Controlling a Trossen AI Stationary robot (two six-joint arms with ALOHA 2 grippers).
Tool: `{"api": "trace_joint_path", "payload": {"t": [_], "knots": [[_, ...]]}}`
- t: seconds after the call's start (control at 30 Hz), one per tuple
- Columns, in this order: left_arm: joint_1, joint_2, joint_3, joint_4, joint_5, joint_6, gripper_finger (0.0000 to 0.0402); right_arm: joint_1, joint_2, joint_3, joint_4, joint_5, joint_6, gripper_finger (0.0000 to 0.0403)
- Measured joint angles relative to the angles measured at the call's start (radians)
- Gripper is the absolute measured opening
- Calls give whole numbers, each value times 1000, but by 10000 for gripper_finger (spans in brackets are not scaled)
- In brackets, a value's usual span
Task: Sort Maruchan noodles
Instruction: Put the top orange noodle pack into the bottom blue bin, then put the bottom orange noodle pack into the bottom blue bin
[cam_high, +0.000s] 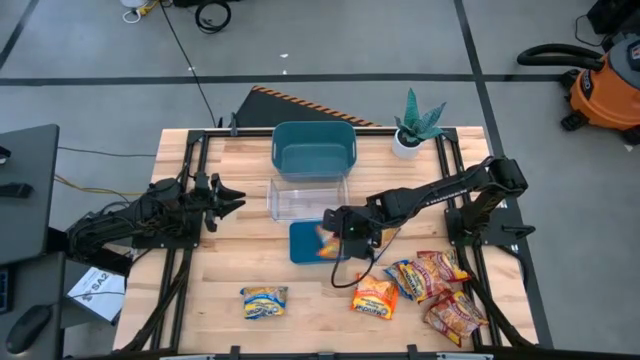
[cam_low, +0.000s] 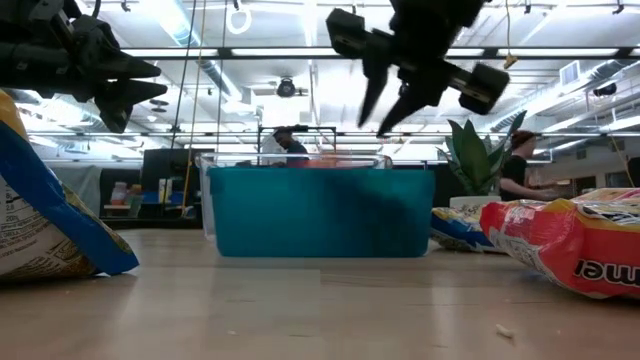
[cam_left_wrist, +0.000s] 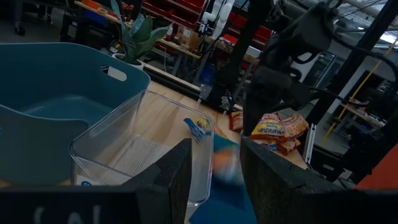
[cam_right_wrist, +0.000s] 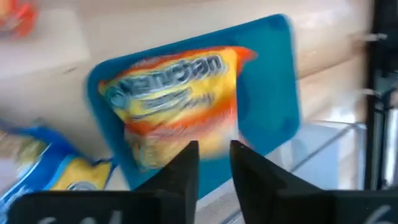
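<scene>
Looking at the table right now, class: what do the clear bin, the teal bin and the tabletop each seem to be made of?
The clear bin looks like glossy see-through plastic: the wood shows through its walls. The teal bin looks like opaque moulded plastic with a smooth, duller finish and rounded corners. The tabletop appears to be pale wood, probably joined planks, since grain and strip lines run across it.

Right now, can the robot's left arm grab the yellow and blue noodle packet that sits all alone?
Probably yes. The yellow and blue packet lies by itself on bare table on the left arm's side, with nothing over it. The left gripper hangs open above the table, but it would have to swing toward the front and come down.
</scene>
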Motion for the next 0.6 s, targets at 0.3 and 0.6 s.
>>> {"api": "trace_joint_path", "payload": {"t": [0.3, 0.6], "knots": [[0, 0, 0, 0, 0, 0, 142, 27, -73, 0, 61, 197, 321, 155], [0, 0, 0, 0, 0, 0, 142, 21, -162, 2, -187, 115, 1127, 154]]}}
